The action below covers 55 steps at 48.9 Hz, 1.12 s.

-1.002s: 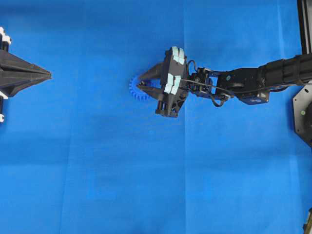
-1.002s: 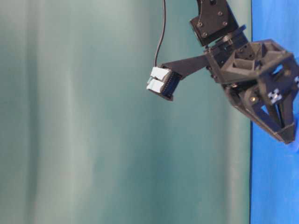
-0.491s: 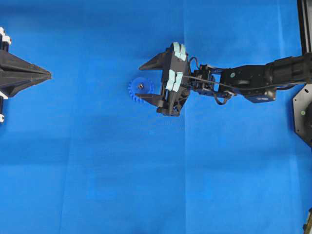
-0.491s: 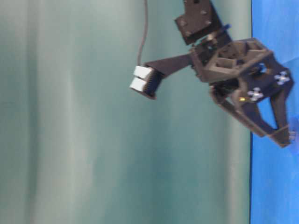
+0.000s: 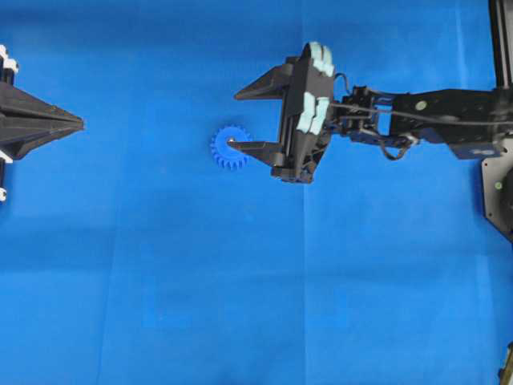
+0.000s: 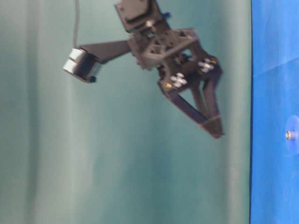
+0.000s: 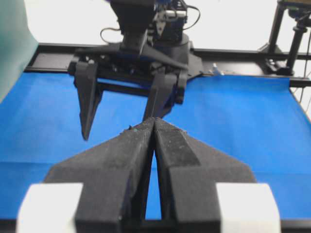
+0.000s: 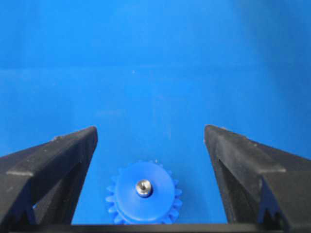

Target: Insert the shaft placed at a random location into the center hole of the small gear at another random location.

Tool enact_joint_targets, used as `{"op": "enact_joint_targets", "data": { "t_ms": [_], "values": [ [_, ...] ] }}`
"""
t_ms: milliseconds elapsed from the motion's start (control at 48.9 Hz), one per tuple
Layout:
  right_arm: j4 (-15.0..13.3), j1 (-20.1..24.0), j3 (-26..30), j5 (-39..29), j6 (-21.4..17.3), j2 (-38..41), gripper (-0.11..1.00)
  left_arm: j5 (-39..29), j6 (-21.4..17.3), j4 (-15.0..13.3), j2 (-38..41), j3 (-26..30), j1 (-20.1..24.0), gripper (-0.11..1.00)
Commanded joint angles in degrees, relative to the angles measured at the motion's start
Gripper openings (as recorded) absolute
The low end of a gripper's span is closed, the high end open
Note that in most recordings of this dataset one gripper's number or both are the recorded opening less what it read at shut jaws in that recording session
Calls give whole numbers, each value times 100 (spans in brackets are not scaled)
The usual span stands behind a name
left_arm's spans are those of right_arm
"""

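Blue desk [image 5: 240, 305]: a plain blue sheet covers it, seen from overhead; the work sits upper centre of that frame.
Small gear [image 5: 231, 147]: lies flat on the sheet just left of centre in the overhead frame, and at bottom centre of the right wrist view [image 8: 144, 192].
Shaft [image 8: 143, 187]: a silver pin end shows in the middle of the hub, standing upright in the center hole, its long axis vertical to the desk; the table-level view shows its tip [image 6: 288, 135] poking out from the sheet at the right edge.
Right hand [image 5: 239, 120]: spread wide and carrying nothing; the wrist view shows bare blue between its two dark fingers [image 8: 53, 160], with the gear low between them and touching neither.
Key relation: in the table-level view the right hand [image 6: 212, 126] hangs clear of the sheet, the gear beyond its tips toward the right edge.
Left hand [image 5: 80, 123]: parked at the far left edge, fingers pressed together on nothing, well apart from the gear.
Nearer arm: the right, by a wide margin.
Judgement: insertion looks complete; any coming move seems to be a straight pull-away, and the risk lies in clipping the pin.
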State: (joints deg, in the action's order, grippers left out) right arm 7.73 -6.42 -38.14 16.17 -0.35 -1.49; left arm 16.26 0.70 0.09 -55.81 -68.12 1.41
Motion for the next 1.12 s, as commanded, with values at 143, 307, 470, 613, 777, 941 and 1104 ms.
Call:
{"op": "enact_joint_targets", "data": {
  "t_ms": [143, 307, 470, 613, 777, 941, 1104],
  "values": [
    [-9, 9, 44, -141, -9, -220, 82, 26, 9, 0, 9, 53, 9, 0],
    [-9, 9, 35, -158, -9, -220, 82, 26, 9, 0, 9, 62, 9, 0],
    [-9, 9, -132, -185, -9, -334, 82, 26, 9, 9, 9, 53, 9, 0],
    [0, 9, -404, -158, -26, -545, 82, 26, 9, 0, 9, 62, 9, 0],
    [9, 9, -712, -158, -35, -844, 82, 26, 18, 9, 9, 62, 9, 0],
    [18, 9, -940, -158, -35, -1072, 82, 26, 9, 9, 9, 53, 9, 0],
    [18, 9, -1072, -176, -44, -1195, 82, 26, 9, 0, 9, 53, 9, 0]
  ]
}}
